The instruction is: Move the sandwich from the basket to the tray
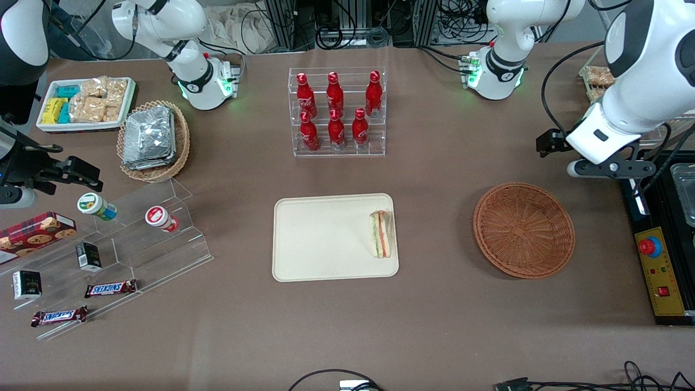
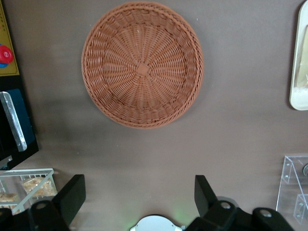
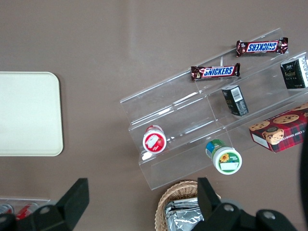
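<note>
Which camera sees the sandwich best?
The front view: the sandwich lies whole on the tray, its filling stripes showing. The left wrist view shows the empty basket and a tray edge with just part of the sandwich; the open tool hovers above the table. The right wrist view shows bare tray and the snack stand, no sandwich.

Layout: sandwich (image 1: pixel 381 234) lies on the tray (image 1: pixel 320 239), at the tray edge toward the working arm's end. Basket (image 1: pixel 524 229) sits on the table beside the tray, apart from it, toward the working arm's end, nothing in it. Bottle rack (image 1: pixel 338 111) is farther from the front camera than the tray. Gripper (image 2: pixel 139 195) hangs above the table near the basket, farther from the front camera, fingers spread, holding nothing.
</note>
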{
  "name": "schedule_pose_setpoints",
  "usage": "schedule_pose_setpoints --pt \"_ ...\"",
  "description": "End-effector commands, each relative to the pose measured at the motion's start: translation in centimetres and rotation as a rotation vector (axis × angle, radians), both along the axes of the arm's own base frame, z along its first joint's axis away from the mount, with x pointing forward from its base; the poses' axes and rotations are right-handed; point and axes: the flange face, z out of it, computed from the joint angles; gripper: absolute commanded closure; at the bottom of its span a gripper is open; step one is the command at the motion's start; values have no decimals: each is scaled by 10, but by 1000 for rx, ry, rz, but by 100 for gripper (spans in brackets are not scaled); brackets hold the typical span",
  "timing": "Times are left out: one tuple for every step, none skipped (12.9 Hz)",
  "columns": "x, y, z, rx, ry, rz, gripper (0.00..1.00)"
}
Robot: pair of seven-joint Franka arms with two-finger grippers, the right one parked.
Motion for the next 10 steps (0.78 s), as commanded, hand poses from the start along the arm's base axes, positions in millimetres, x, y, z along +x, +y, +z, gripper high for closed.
schedule_pose_setpoints --pt "-4 0 7 -1 -32 -16 0" --pt "-4 0 7 -1 -32 -16 0" --pt "-4 0 7 -1 -32 -16 0" --pt "-3 1 6 -1 -30 -15 0" --pt "-3 2 6 -1 -30 -13 0" --pt "-2 2 6 -3 -33 -13 0" --pt "-2 2 6 -3 -39 -12 0" --pt "-1 2 6 -3 -41 -12 0" --pt "-1 2 5 -3 -39 -12 0" --pt "-1 3 6 -3 -42 -11 0"
